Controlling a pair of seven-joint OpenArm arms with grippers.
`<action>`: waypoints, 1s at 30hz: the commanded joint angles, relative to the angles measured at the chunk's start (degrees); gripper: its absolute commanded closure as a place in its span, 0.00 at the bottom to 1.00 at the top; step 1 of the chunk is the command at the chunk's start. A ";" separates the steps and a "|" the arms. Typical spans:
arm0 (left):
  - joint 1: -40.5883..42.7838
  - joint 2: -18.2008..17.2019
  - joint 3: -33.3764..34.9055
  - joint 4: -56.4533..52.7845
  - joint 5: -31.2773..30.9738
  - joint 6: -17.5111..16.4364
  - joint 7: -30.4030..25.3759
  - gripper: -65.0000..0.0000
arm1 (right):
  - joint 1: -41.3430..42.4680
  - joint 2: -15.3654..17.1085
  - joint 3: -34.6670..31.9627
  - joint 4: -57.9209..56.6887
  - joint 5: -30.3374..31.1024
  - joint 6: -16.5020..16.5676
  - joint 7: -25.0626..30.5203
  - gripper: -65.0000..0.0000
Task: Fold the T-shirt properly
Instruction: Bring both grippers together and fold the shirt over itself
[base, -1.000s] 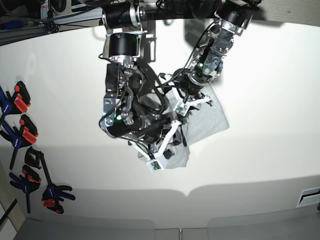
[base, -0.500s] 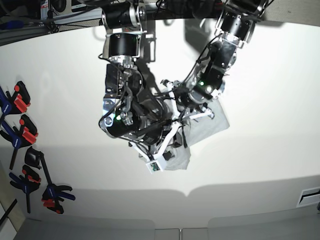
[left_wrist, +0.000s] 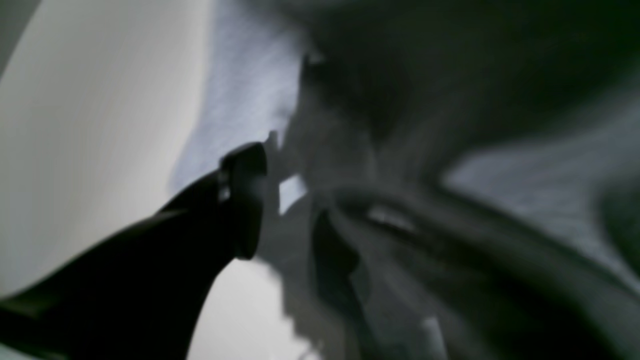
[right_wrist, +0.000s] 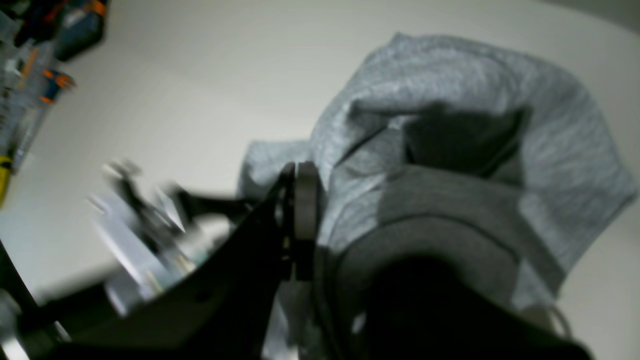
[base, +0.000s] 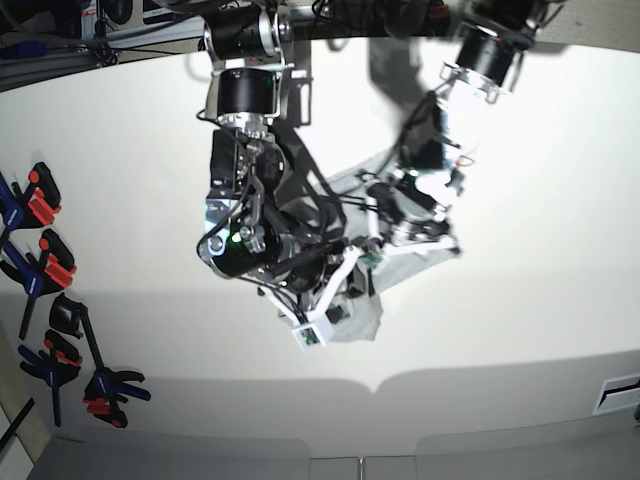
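Mostly folded | T-shirt (base: 415, 262) a compact bundle mid-counter (base: 540, 180) (edges uneven) | right gripper (right_wrist: 300, 220) clamped on its cloth | left gripper (left_wrist: 280, 210) spread wide above | tidying left

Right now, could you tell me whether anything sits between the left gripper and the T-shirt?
Nothing visible does. The left gripper hangs open right over the grey T-shirt, with only the right arm crowding close beside it.

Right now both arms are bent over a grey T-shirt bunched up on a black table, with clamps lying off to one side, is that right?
Not quite: the table is white, not black, as the base view shows. The rest holds: both arms bend over the bunched grey T-shirt, and the clamps lie to one side.
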 joint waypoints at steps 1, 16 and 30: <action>-1.42 -0.72 -0.31 1.27 0.39 0.57 1.03 0.53 | 1.60 -0.44 -0.13 0.85 0.98 0.02 1.49 1.00; -1.55 -14.23 -0.33 1.27 2.05 15.69 2.29 0.53 | 1.64 -0.44 -0.20 0.85 0.96 0.00 0.35 1.00; 6.62 -15.76 -0.31 1.27 -7.72 17.18 -2.86 0.53 | 1.73 -0.44 -8.74 0.85 0.28 -1.77 0.33 1.00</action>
